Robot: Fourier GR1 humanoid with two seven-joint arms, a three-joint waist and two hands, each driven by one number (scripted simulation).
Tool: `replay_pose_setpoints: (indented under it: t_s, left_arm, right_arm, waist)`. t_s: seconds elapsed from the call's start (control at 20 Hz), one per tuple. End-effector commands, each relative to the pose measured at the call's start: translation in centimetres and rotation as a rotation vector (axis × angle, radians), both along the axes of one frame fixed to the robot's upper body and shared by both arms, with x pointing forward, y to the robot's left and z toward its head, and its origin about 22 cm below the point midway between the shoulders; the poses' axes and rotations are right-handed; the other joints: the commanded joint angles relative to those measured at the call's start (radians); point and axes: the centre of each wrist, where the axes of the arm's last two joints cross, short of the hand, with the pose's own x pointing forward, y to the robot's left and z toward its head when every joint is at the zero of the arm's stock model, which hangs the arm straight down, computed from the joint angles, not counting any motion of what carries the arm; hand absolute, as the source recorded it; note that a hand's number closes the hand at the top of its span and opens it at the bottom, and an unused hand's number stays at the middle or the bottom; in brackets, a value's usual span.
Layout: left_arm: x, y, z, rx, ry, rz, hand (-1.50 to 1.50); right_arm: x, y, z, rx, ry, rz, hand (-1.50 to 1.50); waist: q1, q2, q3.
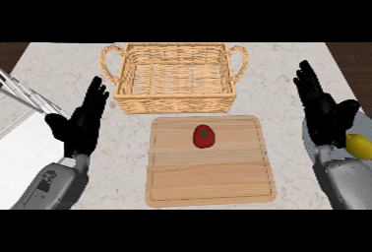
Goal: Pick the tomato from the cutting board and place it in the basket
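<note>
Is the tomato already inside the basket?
No, the tomato lies on the cutting board, in front of the basket, and neither hand touches it.

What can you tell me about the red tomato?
The tomato is small, round and shiny red, with a little dark green stem spot on top. It looks whole, not cut. It sits alone on the upper middle of the light wooden cutting board, just in front of the woven basket. Only the board touches it; neither hand is near it.
</note>
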Motion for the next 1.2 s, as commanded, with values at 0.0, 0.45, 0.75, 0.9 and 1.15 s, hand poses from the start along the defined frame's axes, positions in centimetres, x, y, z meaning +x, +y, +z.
replay_pose_setpoints:
  t_s: [0.0,0.45,0.75,0.9,1.15]
  left_arm:
    - [-0.5,0.7,-1.7,-0.020,0.083,0.000,0.00]
    - [-7.3,2.3,-8.8,0.069,0.538,-0.090,0.00]
    - [-7.1,4.9,-8.2,0.051,0.552,-0.026,0.00]
    - [-7.5,5.5,-7.6,0.035,0.557,0.006,0.00]
    - [-8.9,7.1,-8.5,0.046,0.586,0.020,0.00]
  right_arm:
    - [-0.4,1.9,-0.6,0.039,-0.043,0.106,1.50]
    - [-0.8,19.3,2.3,0.129,-0.239,0.835,1.50]
    - [-1.7,23.4,0.7,-0.222,-0.212,0.673,-1.50]
    - [1.3,19.7,2.0,-0.548,-0.241,0.508,-1.50]
    - [2.5,18.8,10.1,-0.836,-0.216,0.441,-1.50]
  waist:
    - [0.019,0.001,0.032]
    - [0.131,0.011,0.033]
    - [0.053,-0.002,0.030]
    - [0.035,-0.016,0.028]
    - [0.001,-0.024,0.027]
